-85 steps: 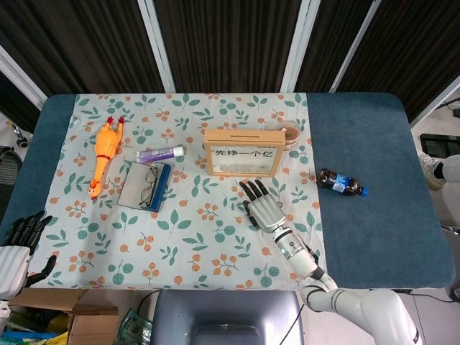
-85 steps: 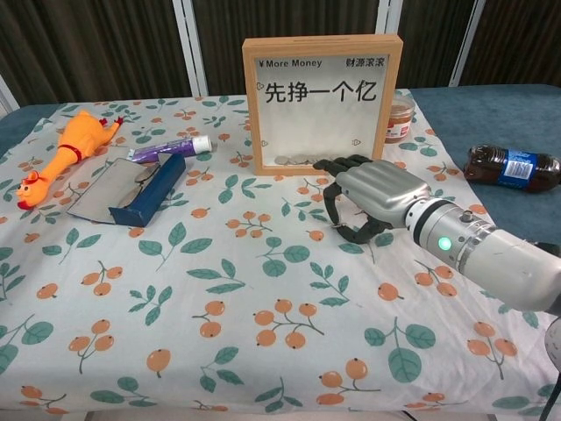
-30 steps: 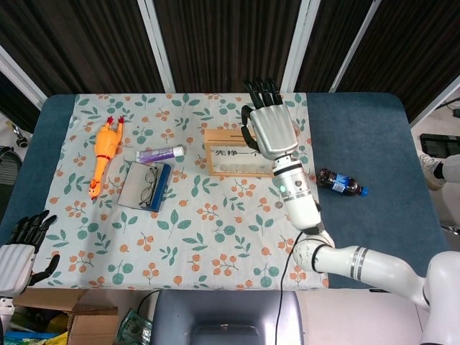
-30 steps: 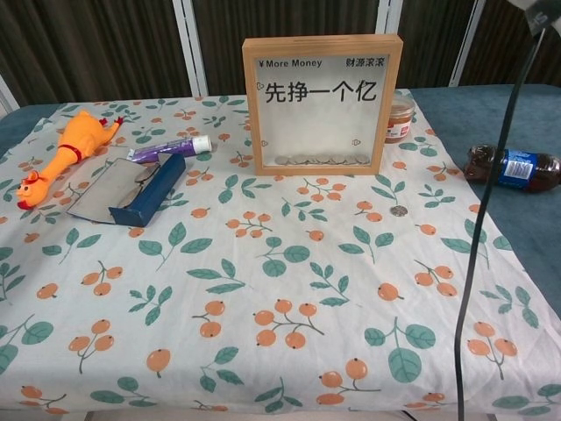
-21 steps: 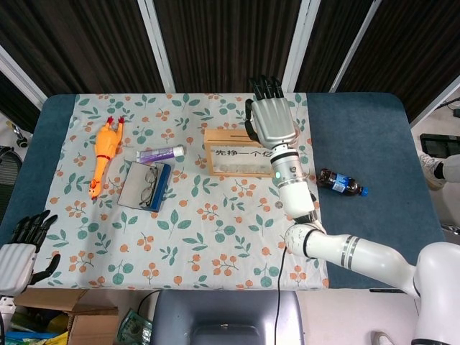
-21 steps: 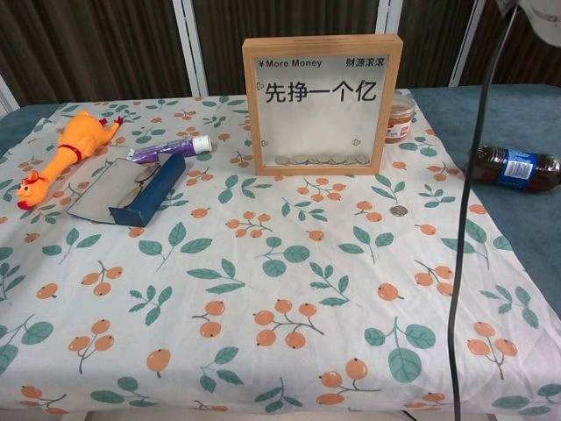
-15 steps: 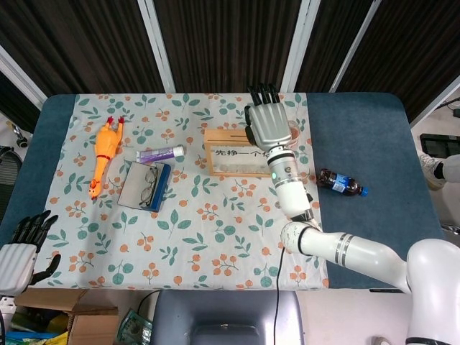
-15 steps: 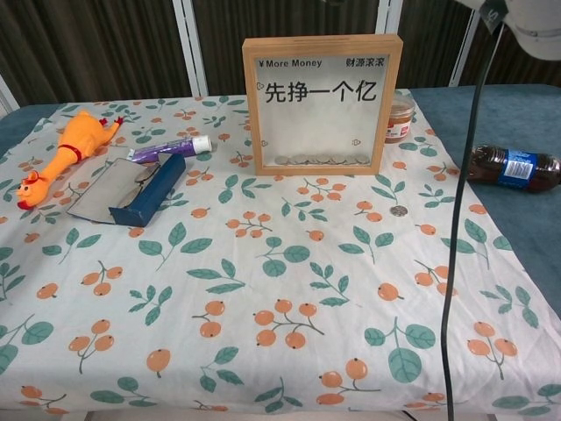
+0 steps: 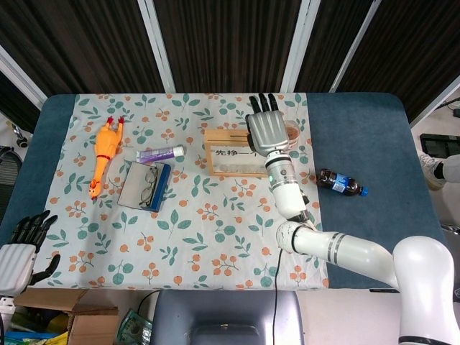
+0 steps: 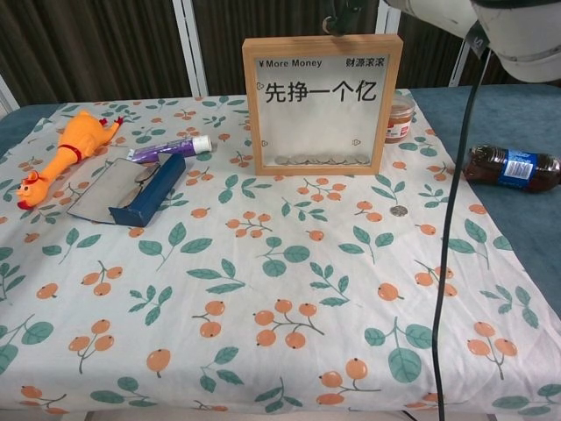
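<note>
The wooden glass-fronted coin box (image 10: pixel 322 103) stands upright; the right hand (image 9: pixel 268 130), fingers pinching a coin, is seen whole only from the head view.

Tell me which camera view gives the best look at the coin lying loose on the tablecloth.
The chest view: the coin shows clearly on the cloth, in front of the wooden frame toward its right end, with nothing covering it. In the head view the right arm crosses that spot, so the coin cannot be made out.
</note>
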